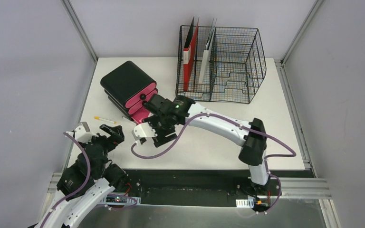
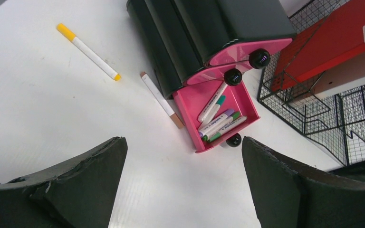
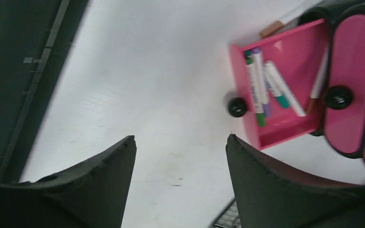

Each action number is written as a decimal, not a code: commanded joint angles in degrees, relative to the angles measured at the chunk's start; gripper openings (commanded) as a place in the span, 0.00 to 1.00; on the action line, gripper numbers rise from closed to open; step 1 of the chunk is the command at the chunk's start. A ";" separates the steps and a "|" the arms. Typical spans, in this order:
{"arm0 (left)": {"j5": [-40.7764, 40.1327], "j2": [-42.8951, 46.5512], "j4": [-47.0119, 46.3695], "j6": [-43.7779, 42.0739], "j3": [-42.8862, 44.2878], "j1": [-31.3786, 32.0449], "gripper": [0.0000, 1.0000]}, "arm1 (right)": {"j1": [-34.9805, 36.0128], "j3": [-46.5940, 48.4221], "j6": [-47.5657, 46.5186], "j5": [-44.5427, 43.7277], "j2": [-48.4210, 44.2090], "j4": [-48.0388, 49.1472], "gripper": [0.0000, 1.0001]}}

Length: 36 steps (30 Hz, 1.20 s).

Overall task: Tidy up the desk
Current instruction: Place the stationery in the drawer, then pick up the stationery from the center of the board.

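The white desk [image 1: 209,147] bore a black drawer unit [image 1: 126,80] far left, a wire-mesh rack [image 1: 233,71] far right, and a yellow-capped marker [image 1: 105,119] and a brown-capped marker [image 2: 160,99] on the unit's near-left side.

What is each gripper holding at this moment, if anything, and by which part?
Nothing is held. The left gripper and the right gripper both stand open and empty above the flat white desk.

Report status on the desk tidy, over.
Left pincer open, empty. Right pincer open, empty, at the open pink drawer. Desk: yellow-capped marker and brown-capped marker loose beside the drawer unit. Nothing between left pincer and them.
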State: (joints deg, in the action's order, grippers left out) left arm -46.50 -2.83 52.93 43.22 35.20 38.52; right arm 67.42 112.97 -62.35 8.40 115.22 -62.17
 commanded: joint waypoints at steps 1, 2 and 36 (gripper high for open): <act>3.39 0.28 -4.33 -3.43 -1.87 -0.29 0.93 | -3.16 -3.25 8.54 17.94 -8.62 -9.93 0.72; 3.84 0.14 -4.94 -3.70 -2.45 -0.31 0.93 | -4.31 -4.96 9.42 20.97 -10.30 -10.13 0.72; 41.59 -32.23 -45.34 2.23 -22.06 -30.03 0.79 | -48.23 -44.90 28.42 53.89 -46.94 14.23 0.89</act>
State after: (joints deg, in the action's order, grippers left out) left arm -22.55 -30.15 18.37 41.76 15.29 18.13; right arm 19.75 68.01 -34.09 60.36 69.14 -50.74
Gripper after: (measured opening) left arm 0.856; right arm 0.882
